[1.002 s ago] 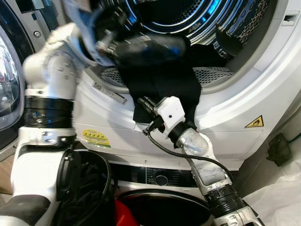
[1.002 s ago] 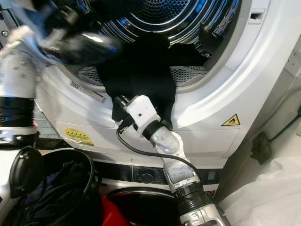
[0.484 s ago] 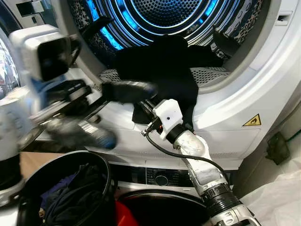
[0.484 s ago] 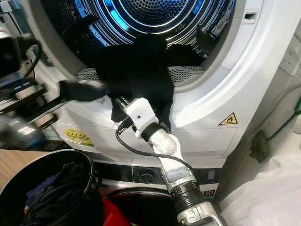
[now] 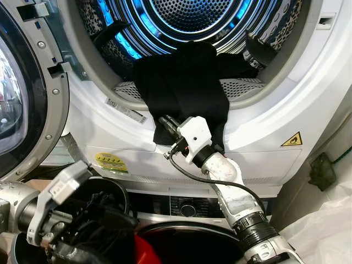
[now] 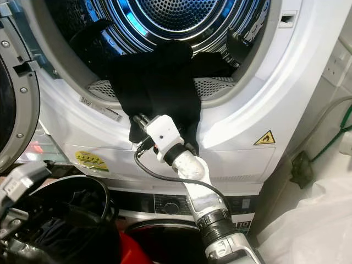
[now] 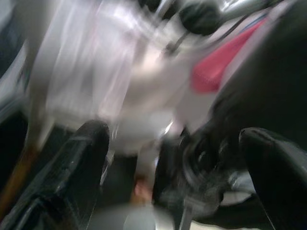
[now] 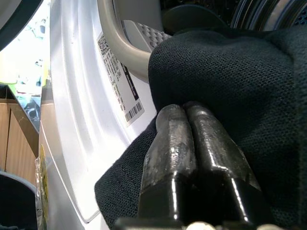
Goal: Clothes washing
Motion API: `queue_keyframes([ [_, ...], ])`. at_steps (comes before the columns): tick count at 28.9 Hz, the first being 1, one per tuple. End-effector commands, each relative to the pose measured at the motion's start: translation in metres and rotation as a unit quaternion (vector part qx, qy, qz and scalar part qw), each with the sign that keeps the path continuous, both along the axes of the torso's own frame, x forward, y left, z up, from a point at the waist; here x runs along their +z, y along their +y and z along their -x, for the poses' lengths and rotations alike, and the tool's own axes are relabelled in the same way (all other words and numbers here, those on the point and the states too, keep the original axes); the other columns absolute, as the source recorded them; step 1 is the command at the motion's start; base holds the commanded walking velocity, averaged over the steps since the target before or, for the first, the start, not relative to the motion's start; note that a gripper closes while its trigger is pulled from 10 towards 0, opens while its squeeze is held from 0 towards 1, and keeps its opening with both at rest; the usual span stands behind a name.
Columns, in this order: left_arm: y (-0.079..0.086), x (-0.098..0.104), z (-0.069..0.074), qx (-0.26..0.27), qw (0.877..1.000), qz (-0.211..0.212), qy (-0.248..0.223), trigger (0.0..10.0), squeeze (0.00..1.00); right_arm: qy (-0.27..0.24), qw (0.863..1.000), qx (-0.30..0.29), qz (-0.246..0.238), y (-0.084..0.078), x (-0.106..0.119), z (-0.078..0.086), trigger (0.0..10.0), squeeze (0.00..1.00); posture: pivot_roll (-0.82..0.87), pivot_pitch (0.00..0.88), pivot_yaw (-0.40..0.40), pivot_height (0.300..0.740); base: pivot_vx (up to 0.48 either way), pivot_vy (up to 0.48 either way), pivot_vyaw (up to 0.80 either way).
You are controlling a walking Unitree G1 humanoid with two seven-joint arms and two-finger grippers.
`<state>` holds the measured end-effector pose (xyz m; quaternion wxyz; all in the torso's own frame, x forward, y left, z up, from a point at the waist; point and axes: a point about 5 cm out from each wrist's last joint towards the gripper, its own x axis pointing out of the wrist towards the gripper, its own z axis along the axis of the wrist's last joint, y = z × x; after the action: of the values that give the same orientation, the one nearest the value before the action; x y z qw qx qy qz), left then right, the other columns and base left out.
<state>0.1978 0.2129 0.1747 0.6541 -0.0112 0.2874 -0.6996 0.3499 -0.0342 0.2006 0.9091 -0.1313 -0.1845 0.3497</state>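
While the round door (image 5: 22,104) of the upper machine (image 5: 308,104) stands swung out on the robot's left, a black garment (image 5: 184,82) lies draped over the lower lip of the drum opening, part of it inside the blue-lit drum (image 5: 192,16) and part hanging down the white front panel. The right claw (image 5: 164,122) reaches up from below on its silver arm and presses against the lower hanging edge of that garment; in the right wrist view its 2 black fingers (image 8: 192,143) are clenched flat together, side by side, against the knit cloth (image 8: 230,81), with fabric bunched beside them. I cannot tell whether any cloth is pinched between them. A barcode label (image 8: 122,81) on the white panel sits just beside the garment's edge.

A dark paddle and the perforated metal wall show further in the drum on the right. A yellow sticker (image 5: 111,162) and a triangular warning label (image 5: 291,140) mark the front panel, and below it sits a 2nd machine's control dial (image 5: 188,210).

Low on the left, the left claw (image 5: 102,217) hangs over a black basket (image 6: 102,190) holding dark clothes. The left wrist view is blurred; its 2 fingers (image 7: 76,163) stand wide apart, released, with a red shape (image 7: 216,72) beyond them.
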Motion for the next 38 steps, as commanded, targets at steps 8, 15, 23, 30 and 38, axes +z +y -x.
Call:
queue_keyframes([
  [8, 0.022, -0.099, -0.03, 0.257, 0.96, -0.104, -0.042, 10.0, 0.0, 0.019, 0.999, -0.03, -0.014, -0.009, -0.003, -0.008, 0.0, 0.0, 0.11, 0.0, 0.12, 0.74, 0.0, 0.0, 0.0],
  [15, 0.014, -0.125, -0.05, 0.454, 0.888, -0.013, -0.069, 10.0, 0.0, 0.003, 0.999, -0.03, -0.033, -0.01, 0.002, -0.006, 0.0, 0.0, 0.11, 0.0, 0.112, 0.74, 0.0, 0.0, 0.0],
  [23, -0.016, -0.104, -0.025, 0.345, 0.935, 0.075, -0.041, 10.0, 0.0, -0.002, 0.998, -0.04, -0.039, -0.017, 0.002, -0.005, 0.0, 0.0, 0.1, 0.0, 0.107, 0.74, 0.0, 0.0, 0.0],
  [30, 0.006, -0.074, -0.007, 0.401, 0.891, -0.007, -0.213, 10.0, 0.0, -0.005, 0.998, -0.047, -0.047, -0.018, 0.0, -0.004, 0.0, 0.0, 0.1, 0.0, 0.125, 0.74, 0.0, 0.0, 0.0],
  [38, 0.031, -0.081, -0.012, 0.62, 0.728, -0.048, -0.289, 10.0, 0.0, -0.049, 0.991, -0.079, -0.094, -0.025, 0.014, -0.002, 0.0, 0.0, 0.11, 0.0, 0.114, 0.74, 0.0, 0.0, 0.0],
])
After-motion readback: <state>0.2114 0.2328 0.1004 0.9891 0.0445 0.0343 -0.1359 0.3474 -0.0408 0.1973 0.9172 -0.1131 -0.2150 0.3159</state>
